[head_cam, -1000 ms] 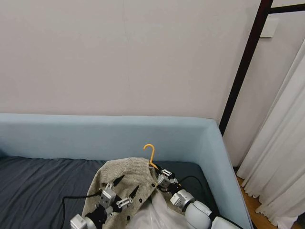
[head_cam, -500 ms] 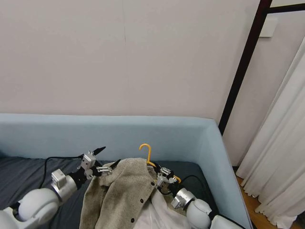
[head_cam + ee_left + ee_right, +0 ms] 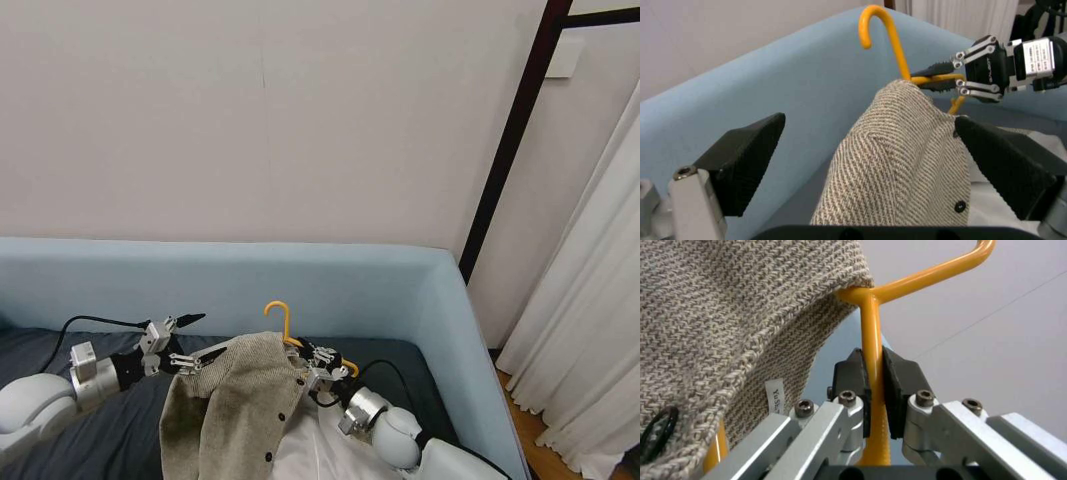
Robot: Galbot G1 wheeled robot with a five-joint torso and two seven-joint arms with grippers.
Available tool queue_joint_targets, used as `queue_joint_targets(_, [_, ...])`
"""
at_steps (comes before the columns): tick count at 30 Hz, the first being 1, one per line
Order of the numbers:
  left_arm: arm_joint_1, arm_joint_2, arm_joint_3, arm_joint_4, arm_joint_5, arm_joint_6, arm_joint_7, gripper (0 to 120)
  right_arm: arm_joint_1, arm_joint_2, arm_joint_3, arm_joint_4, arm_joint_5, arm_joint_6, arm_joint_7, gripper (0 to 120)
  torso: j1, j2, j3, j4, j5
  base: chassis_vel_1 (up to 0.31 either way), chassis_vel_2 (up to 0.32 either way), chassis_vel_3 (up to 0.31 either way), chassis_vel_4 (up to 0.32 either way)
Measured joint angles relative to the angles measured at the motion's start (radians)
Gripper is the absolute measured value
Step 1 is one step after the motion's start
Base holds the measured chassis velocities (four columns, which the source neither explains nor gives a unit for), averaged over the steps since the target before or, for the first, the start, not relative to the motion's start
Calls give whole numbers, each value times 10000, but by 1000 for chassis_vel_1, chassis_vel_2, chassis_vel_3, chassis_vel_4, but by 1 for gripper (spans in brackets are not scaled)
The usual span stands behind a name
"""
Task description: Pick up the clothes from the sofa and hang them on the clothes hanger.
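Observation:
A beige knitted cardigan (image 3: 240,400) with dark buttons hangs on an orange hanger (image 3: 278,318) above the sofa seat. My right gripper (image 3: 318,365) is shut on the hanger's bar just under the hook; in the right wrist view its black pads (image 3: 897,382) clamp the orange hanger (image 3: 870,340) beside the cardigan's collar (image 3: 727,325). My left gripper (image 3: 195,338) is open, just left of the cardigan's shoulder. In the left wrist view its fingers (image 3: 747,155) stand wide apart on either side of the cardigan (image 3: 907,170), facing the right gripper (image 3: 983,62).
The light blue sofa (image 3: 300,285) has a dark grey seat (image 3: 60,420). A white garment (image 3: 315,450) lies under the cardigan. A black clothes rack pole (image 3: 510,140) rises at the right, with a white curtain (image 3: 590,340) beyond it.
My left arm has swung from in front of the cardigan out to its left side. The right gripper has carried the hanger and cardigan a little to the left.

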State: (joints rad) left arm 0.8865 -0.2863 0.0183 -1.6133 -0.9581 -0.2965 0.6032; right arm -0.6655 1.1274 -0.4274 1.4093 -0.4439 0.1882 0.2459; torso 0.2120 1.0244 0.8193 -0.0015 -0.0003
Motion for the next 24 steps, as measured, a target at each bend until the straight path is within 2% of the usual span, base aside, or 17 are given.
queue_joint_targets(4, [-1278, -421, 1042, 508, -163, 215, 435, 100, 3, -5, 27, -13, -173, 71, 0, 5, 1, 0, 0, -1, 0, 0, 0, 0, 0])
queue_joint_targets(5, [-1278, -421, 1042, 508, -163, 215, 435, 100, 3, -5, 27, -13, -173, 71, 0, 5, 1, 0, 0, -1, 0, 0, 0, 0, 0])
queue_joint_targets(7, [-2142, -658, 1878, 766, -256, 363, 705, 100, 4, -12, 57, -18, -206, 98, 0, 5, 0, 0, 0, 2, 2, 0, 0, 0, 0])
queue_joint_targets(8, [-3036, -893, 2856, 1138, -365, 465, 832, 100, 4, -49, 73, -23, -225, 136, -1, 5, 0, 0, 0, -1, 2, 0, 0, 0, 0])
queue_joint_targets(9, [-3036, -893, 2856, 1138, -365, 465, 832, 100, 4, -49, 73, -23, -225, 136, -1, 5, 0, 0, 0, -1, 2, 0, 0, 0, 0])
queue_joint_targets(12, [-4166, -1294, 4092, 1727, -513, 556, 1040, 98, 3, -109, 38, -8, -12, 117, 4, 5, 1, 0, 1, -4, 1, 0, 0, 0, 0])
queue_joint_targets(14, [-4702, -1577, 4576, 2178, -598, 601, 1212, 96, 6, -100, 55, -6, 47, 108, 13, 5, 1, 0, 0, -2, 4, 0, 0, 0, 0])
queue_joint_targets(22, [-5771, -1990, 5572, 2799, -476, 719, 1754, 88, 39, -25, 38, -87, -73, 116, 26, 5, 1, 0, 1, -3, 3, 0, 0, 0, 0])
queue_joint_targets(23, [-5819, -2032, 5625, 2902, -312, 720, 1833, 84, 39, -12, 27, -87, -98, 116, 30, 5, 1, 0, 1, -2, 4, 0, 0, 0, 0])
queue_joint_targets(24, [-5823, -2097, 5675, 3042, 62, 715, 2012, 72, 40, 14, 23, -112, -216, 150, 35, 5, 1, 0, 0, 1, 2, 0, 0, 0, 0])
